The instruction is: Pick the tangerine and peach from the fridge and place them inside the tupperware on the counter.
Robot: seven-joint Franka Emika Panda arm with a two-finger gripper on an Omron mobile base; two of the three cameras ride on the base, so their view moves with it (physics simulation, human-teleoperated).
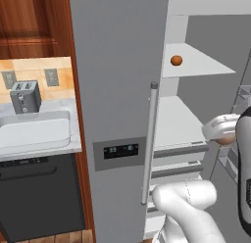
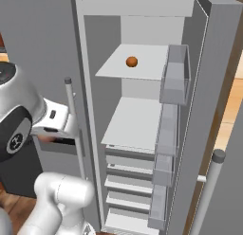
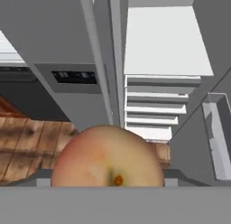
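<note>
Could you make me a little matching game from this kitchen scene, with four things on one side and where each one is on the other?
Things:
1. tangerine
2. peach
3. tupperware
4. toaster

Places:
A. on the counter, near its front edge
B. held in the end effector
C. on an upper shelf of the open fridge
D. at the back of the counter, against the wall

Pairs: 1-C, 2-B, 3-A, 4-D
</note>
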